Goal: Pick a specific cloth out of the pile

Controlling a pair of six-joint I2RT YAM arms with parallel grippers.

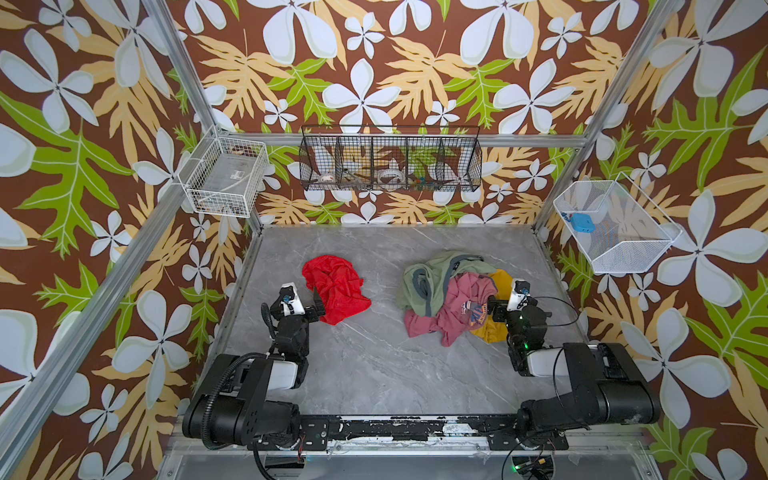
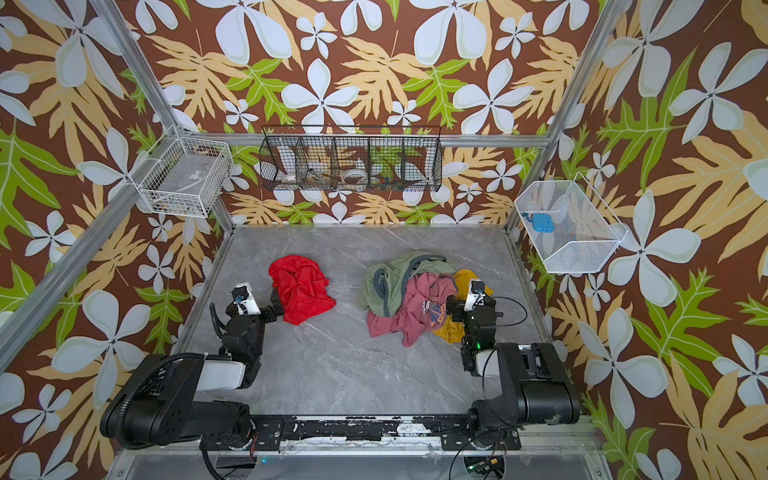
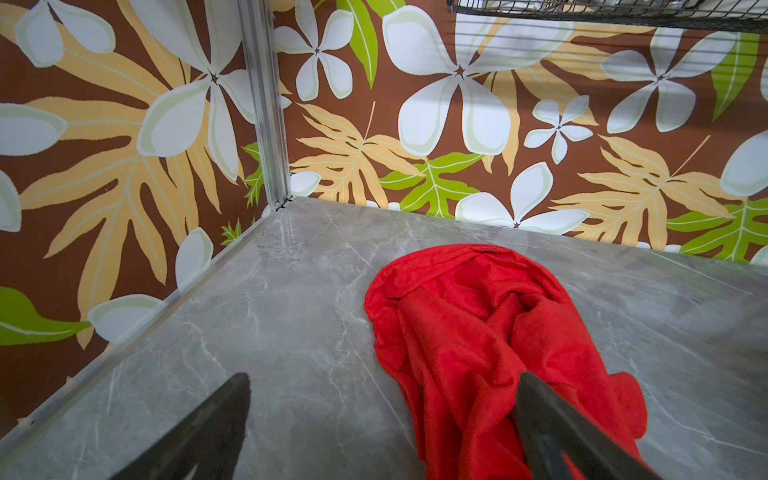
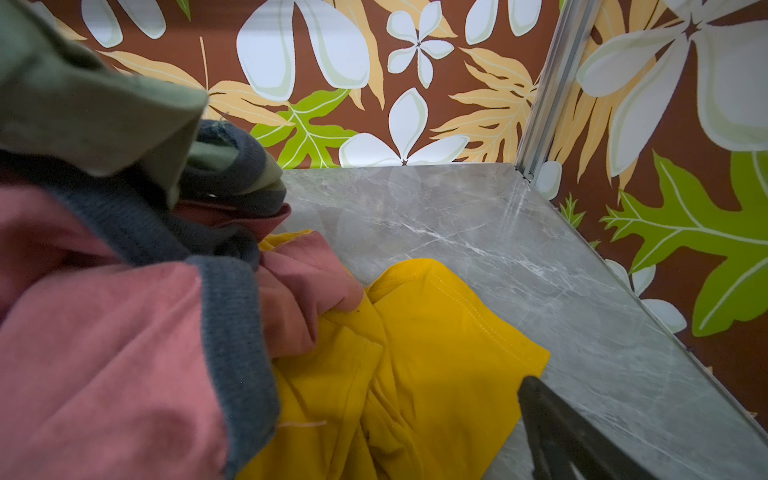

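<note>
The red cloth [image 1: 337, 289] [image 2: 301, 286] lies crumpled by itself on the left of the grey marble table [image 1: 374, 365], well apart from the pile [image 1: 446, 291] [image 2: 409, 295]. The pile holds a sage green garment, a dusty pink printed shirt [image 4: 104, 353] and a mustard yellow cloth [image 4: 436, 332]. My left gripper [image 1: 318, 305] [image 3: 384, 386] stands open at the cloth's near left edge. One of its fingers [image 3: 540, 411] is over the red cloth [image 3: 478, 332], the other over bare table. My right gripper [image 1: 493, 306] [image 4: 374, 399] is open at the pile's right side, over the yellow cloth; one finger is hidden by the pink shirt.
A white wire basket [image 1: 226, 174] hangs at the back left, a black wire basket [image 1: 390, 160] on the back wall, and a white mesh basket [image 1: 611, 224] with a blue object at the right. Aluminium frame posts and patterned walls close in the table on three sides.
</note>
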